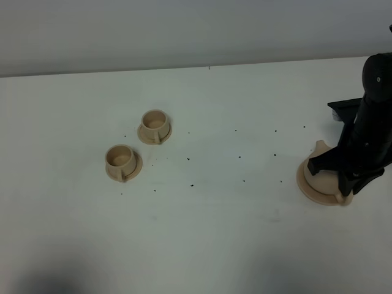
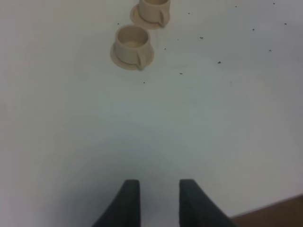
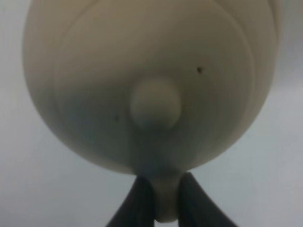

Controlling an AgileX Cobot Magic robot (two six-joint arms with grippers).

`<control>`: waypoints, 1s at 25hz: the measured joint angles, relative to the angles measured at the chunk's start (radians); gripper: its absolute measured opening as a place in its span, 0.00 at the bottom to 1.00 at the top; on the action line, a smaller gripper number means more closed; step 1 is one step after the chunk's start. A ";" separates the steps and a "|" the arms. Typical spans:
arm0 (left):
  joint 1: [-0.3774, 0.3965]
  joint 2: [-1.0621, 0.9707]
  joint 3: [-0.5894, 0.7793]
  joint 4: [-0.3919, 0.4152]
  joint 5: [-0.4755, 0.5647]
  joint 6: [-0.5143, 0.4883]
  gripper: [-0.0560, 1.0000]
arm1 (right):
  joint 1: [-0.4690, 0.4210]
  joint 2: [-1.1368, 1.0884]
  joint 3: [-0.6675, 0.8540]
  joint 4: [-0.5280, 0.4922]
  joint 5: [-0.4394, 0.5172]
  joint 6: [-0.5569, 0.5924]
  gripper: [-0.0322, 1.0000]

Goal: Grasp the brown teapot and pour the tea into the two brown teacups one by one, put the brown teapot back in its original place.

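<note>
The brown teapot (image 1: pixel 316 174) stands on the round tan plate (image 1: pixel 308 191) at the right, its spout pointing to the far left, and is mostly hidden by my right arm. My right gripper (image 1: pixel 344 185) is at its handle. The right wrist view shows the knobbed lid (image 3: pixel 155 104) from above and my right gripper (image 3: pixel 165 203) shut on the loop handle (image 3: pixel 165 208). The two brown teacups on their saucers stand left of centre, one nearer (image 1: pixel 121 160) and one farther (image 1: pixel 154 125). My left gripper (image 2: pixel 159 201) is open and empty, well short of the cups (image 2: pixel 132 43).
The white table (image 1: pixel 233 233) has small dark specks around its middle. Its far edge meets a grey wall (image 1: pixel 184 30). In the left wrist view the table's edge and brown floor (image 2: pixel 279 215) show beside my left gripper.
</note>
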 joint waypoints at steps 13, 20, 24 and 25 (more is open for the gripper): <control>0.000 0.000 0.000 0.000 0.000 0.000 0.27 | 0.000 -0.045 0.000 -0.012 -0.004 -0.019 0.14; 0.000 0.000 0.000 0.000 0.000 0.000 0.27 | 0.000 -0.045 0.000 0.002 0.006 -0.194 0.14; 0.000 0.000 0.000 0.000 0.000 0.000 0.27 | 0.000 -0.045 0.000 0.011 0.038 -0.372 0.14; 0.000 0.000 0.000 0.000 0.000 0.000 0.27 | 0.001 -0.045 0.000 0.012 0.050 -0.437 0.14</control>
